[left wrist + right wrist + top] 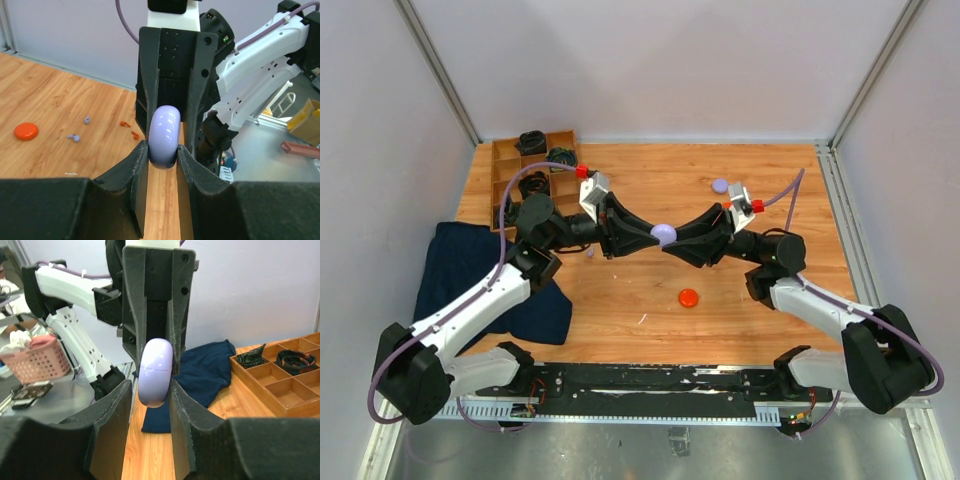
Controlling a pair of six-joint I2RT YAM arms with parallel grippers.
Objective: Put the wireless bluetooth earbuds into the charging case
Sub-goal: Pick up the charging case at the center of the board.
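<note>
left fingers (127, 175): you've got them clamped on the lavender charging case (164, 134), one finger on each broad side, case standing on edge between them
right fingers (112, 415): set close along both sides of the same case, coming in from the opposite direction; you can't tell whether they press it or only flank it
case position: up off the worktop (620, 300), about mid-worktop, right where your two arms meet nose to nose; a seam runs round it and it looks closed
lavender earbuds (74, 137): two, loose on the worktop, near each other, well apart from the case
orange-red earbuds (123, 123): two, loose on the worktop, near the lavender pair, on the side closer to the fingers in the left wrist view
orange-red disc (689, 297): flat on the worktop, on the near side of the held case
lavender disc (720, 185): flat on the worktop, far side, just beside your right wrist
wooden tray (260, 390): far left corner, black coiled bundles (532, 140) in some compartments
dark blue cloth (460, 265): bunched at the left edge, partly under your left arm
</note>
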